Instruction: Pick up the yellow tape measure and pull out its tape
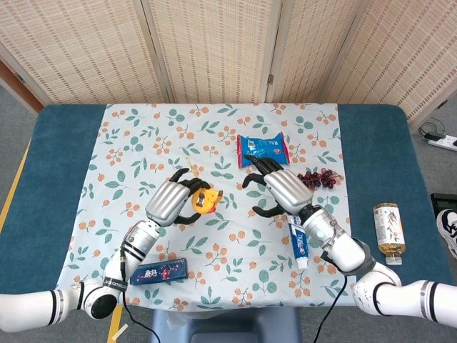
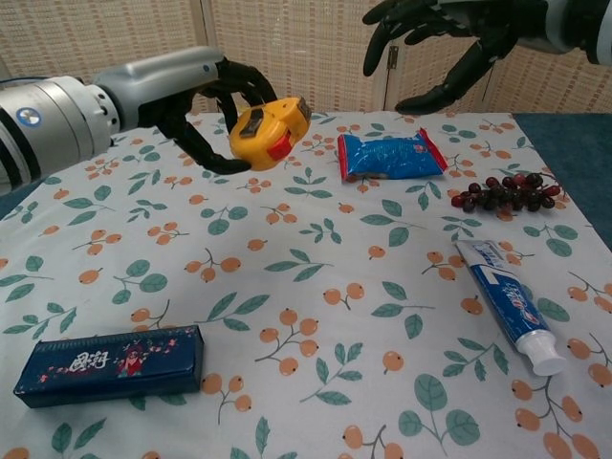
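My left hand [image 1: 173,201] [image 2: 206,96] holds the yellow tape measure [image 1: 206,200] [image 2: 269,132] in the air above the floral cloth, fingers wrapped around its body. A red button shows on the case's side. No tape is drawn out that I can see. My right hand [image 1: 277,187] [image 2: 442,38] hovers open to the right of the tape measure, fingers spread and pointing toward it, a short gap away and not touching.
On the cloth [image 1: 128,150] lie a blue snack bag [image 1: 263,149] [image 2: 390,156], dark grapes [image 1: 318,178] [image 2: 502,192], a toothpaste tube [image 1: 299,244] [image 2: 506,303] and a dark blue box [image 1: 158,271] [image 2: 107,363]. A bottle [image 1: 386,229] lies on the table's right side.
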Controlling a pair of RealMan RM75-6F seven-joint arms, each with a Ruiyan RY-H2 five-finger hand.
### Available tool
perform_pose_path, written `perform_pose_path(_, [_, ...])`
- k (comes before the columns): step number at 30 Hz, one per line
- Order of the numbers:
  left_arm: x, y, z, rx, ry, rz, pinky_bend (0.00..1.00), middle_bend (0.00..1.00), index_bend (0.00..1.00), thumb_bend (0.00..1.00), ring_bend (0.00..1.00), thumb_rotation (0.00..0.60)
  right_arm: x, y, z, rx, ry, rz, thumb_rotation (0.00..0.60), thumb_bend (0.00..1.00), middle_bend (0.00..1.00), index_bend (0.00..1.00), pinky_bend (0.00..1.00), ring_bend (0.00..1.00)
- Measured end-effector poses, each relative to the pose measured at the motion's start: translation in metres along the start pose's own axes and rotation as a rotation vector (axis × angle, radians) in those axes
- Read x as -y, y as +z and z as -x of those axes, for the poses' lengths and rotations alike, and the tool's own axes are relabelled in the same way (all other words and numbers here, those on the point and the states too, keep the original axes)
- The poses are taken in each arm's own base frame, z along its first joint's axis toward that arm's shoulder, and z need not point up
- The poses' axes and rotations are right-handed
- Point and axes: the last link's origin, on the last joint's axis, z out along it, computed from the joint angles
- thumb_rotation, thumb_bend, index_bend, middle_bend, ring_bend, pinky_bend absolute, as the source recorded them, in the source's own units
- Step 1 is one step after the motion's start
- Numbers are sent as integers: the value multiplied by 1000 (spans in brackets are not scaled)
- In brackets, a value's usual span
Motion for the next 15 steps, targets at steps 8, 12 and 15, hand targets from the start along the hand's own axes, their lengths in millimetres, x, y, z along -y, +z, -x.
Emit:
perform_pose_path(8, [-12,3,0,-19,9,27,130,520,581,377,438,600,8,18,9,18,19,-9,600,325,5,416,0,3])
perform_pose_path(12, [-17,4,1,-23,7,36,130,521,582,380,439,600,9,23,11,16,26,-8,600,325,9,421,0,6])
perform_pose_path(15, [-20,5,2,-23,12,41,130,522,582,381,439,600,10,25,11,16,29,-7,600,324,12,425,0,9])
